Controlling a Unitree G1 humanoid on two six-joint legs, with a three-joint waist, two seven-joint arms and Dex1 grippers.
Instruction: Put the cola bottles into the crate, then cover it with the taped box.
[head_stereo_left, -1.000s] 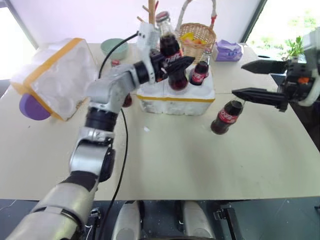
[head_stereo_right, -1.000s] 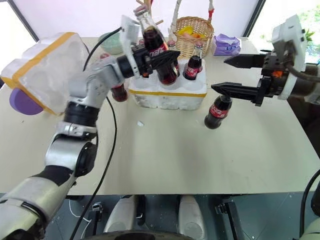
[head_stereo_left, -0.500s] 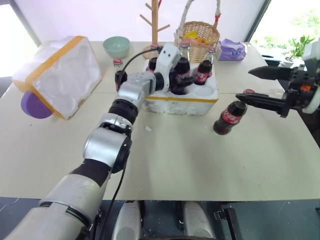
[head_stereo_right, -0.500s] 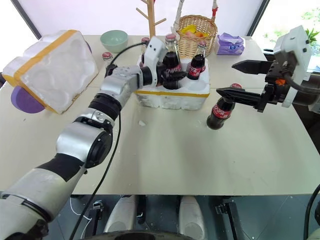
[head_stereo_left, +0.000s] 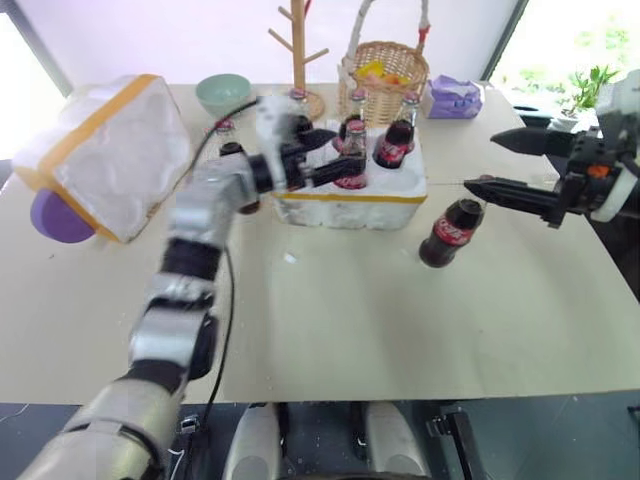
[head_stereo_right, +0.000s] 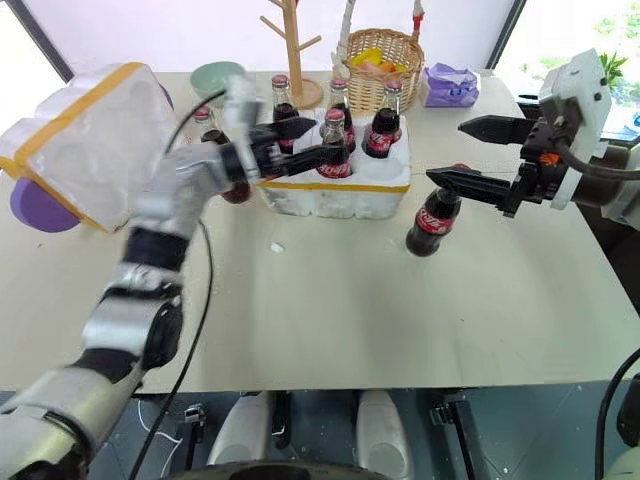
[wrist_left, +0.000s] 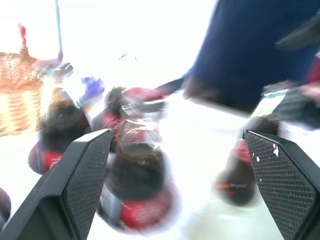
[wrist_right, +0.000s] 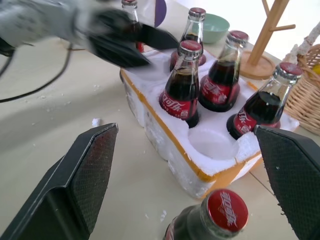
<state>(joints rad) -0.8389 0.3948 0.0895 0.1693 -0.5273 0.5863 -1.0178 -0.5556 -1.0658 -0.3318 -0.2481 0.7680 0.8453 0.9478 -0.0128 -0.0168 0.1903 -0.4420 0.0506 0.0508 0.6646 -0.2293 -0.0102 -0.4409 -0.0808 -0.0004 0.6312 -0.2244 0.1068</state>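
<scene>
Both grippers stand open with nothing held: the left gripper (head_stereo_right: 305, 142), black and wedge-fingered, reaches over the crate (head_stereo_right: 340, 190) with its fingers spread beside a seated bottle, and the right gripper (head_stereo_right: 470, 158) hovers with its jaws wide above a lone cola bottle (head_stereo_right: 428, 217) standing on the table just right of the crate.

Largest is the pale, smooth table (head_stereo_right: 400, 310), flecked with white foam crumbs. On its left side the taped box (head_stereo_right: 90, 140), rough white styrofoam banded in yellow-orange tape, lies tipped on its side against a purple round object (head_stereo_right: 40, 205). The crate is a low foam block with a yellow band; four red-capped glass cola bottles stand in its round holes, and the right wrist view shows one hole empty (wrist_right: 212, 142). Another bottle (head_stereo_right: 205, 128) stands on the table left of the crate.

A second ago the left gripper held a bottle raised above the crate; that bottle (head_stereo_right: 330, 150) now sits in a hole, released.

Behind are a wicker basket (head_stereo_right: 385, 60), a green bowl (head_stereo_right: 218, 78), a wooden peg stand (head_stereo_right: 295, 50) and bright windows.
</scene>
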